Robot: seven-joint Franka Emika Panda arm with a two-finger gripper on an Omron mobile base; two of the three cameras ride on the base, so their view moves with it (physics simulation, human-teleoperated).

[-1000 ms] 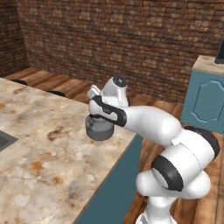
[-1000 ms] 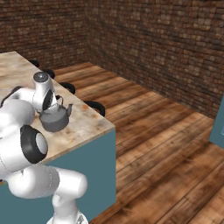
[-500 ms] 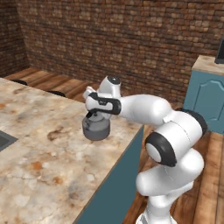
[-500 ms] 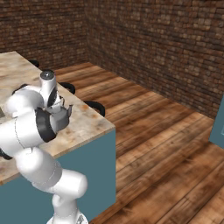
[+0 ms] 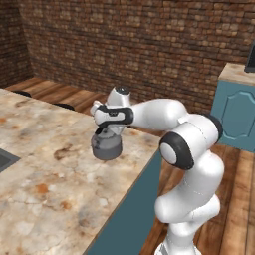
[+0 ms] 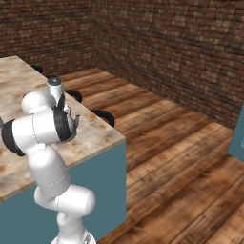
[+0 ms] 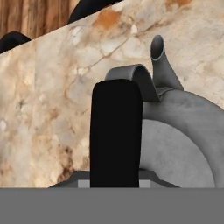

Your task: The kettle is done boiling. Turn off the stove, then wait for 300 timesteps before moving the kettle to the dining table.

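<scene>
The small grey kettle point(image 5: 106, 147) hangs low over the dining table point(image 5: 50, 189), near its right edge; I cannot tell whether its base touches the marbled top. My gripper point(image 5: 105, 131) reaches down from above and is shut on the kettle's arched handle point(image 7: 131, 73). In the hand view one black finger point(image 7: 116, 131) crosses in front of the handle, with the grey kettle point(image 7: 183, 135) and its spout point(image 7: 159, 54) behind it and the dining table point(image 7: 48, 87) below. In the right base view my arm covers most of the kettle above the dining table point(image 6: 95, 136). The stove is out of view.
Black stool seats point(image 5: 64, 105) point(image 6: 102, 116) stand along the table's far side. A dark recess point(image 5: 4, 160) cuts into the top at the left. The table's straight edge point(image 5: 134, 189) drops to the wooden floor point(image 6: 181, 157). A teal cabinet point(image 5: 238, 117) stands at the right.
The base stayed where it was, and my elbow folded up higher. The kettle stays in the gripper over the same part of the table.
</scene>
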